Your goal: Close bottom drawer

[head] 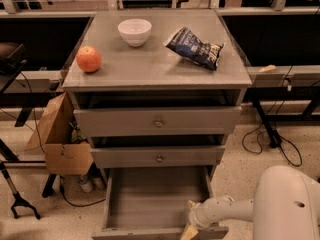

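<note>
Left of the cabinet: an open brown cardboard box [59,143] stands on the floor against the left flank of the grey wooden three-drawer cabinet [150,73]. I judge it to be out of the drawer's path.

Cabinet's top surface: a round red-orange apple [88,59] lies at the left, a white ceramic bowl [134,31] at the back middle, and a crumpled dark-blue crisp bag [195,47] toward the right. None of them matters to this job.

Upper drawers: the two grey upper drawers [120,121], each with a small round brass knob, stand partly open in the cabinet's front.

Bottom drawer, place: the wide grey-painted wooden bottom drawer [150,199] is the lowest in the cabinet. It is pulled well out toward the camera, and its plank floor is bare.

Bottom drawer, handling: probably a stiff, fairly light box that slides straight back. The thin side walls look like poor places to press. The rigid front panel is the better spot, and a flat push should do without any grasp. A push far off centre might skew the box in its runners.

Gripper: the pale-tipped gripper [189,228] on the white robot arm [225,211] is at the drawer's front panel, below the cabinet's right front corner. It seems to touch the front rim.

Jaws: they are apart. Nothing shows as held.
</note>
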